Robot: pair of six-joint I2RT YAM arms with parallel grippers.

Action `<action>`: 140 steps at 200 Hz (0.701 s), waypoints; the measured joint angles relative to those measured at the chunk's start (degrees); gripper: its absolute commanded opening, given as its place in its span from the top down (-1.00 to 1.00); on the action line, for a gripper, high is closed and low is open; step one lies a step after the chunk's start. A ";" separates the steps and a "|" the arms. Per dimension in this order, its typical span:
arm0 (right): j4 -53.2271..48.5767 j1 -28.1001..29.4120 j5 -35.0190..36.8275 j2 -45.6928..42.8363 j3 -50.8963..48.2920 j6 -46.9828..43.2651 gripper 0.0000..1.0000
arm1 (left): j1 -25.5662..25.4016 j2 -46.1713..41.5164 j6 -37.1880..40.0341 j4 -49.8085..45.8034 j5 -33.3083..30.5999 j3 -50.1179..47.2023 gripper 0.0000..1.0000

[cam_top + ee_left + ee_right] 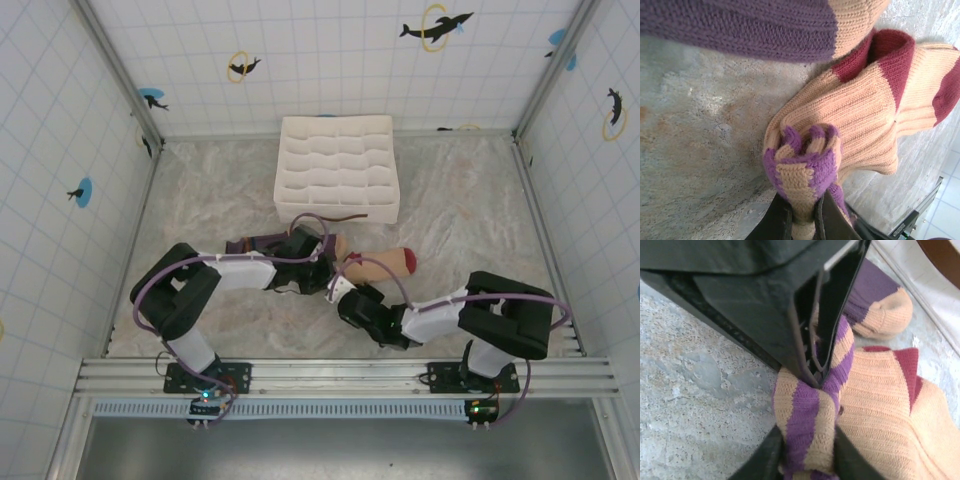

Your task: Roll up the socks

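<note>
Up close, your left wrist camera gives you the cuff [805, 160], striped purple and tan. It is bunched and pinched between the left jaws, which stand narrow, nearly together on it. Your right wrist camera adds the other grip. There the right jaws clasp the same cuff, one on each side of the fabric, while the black left jaws bite it from the top of that picture, so both hold it.

The beige sock [865, 105] runs out from the cuff in ribbed knit, with dark red heel and toe. The purple sock [740, 25], with its tan toe, lies just beside it.

From overhead you can place them: the socks lie mid-table, just in front of the white box [337, 165]. The beige toe points right, and the purple sock is to the left, partly under the left arm [240, 272]. Both arms meet over the socks and cover the cuff in that view.

A brown strap handle lies across the box's front wall. The box is soft and gridded into small cells. The table [470, 200] is mottled grey-beige, and white tiled walls with dolphin stickers close it in.
</note>
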 measured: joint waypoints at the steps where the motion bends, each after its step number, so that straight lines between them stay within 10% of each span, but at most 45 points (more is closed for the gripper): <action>1: 0.07 -0.02 -0.04 0.00 -0.04 -0.17 0.92 | 0.02 0.00 0.00 0.02 0.00 -0.02 0.92; 48: 6.64 -5.20 -7.96 -2.08 -4.44 4.02 1.00 | 0.17 -1.09 0.15 0.98 0.15 -1.07 -0.13; 140: 21.44 -28.83 -46.60 -1.27 -10.84 22.62 1.00 | 0.15 -3.76 0.24 0.90 0.28 -1.55 -0.22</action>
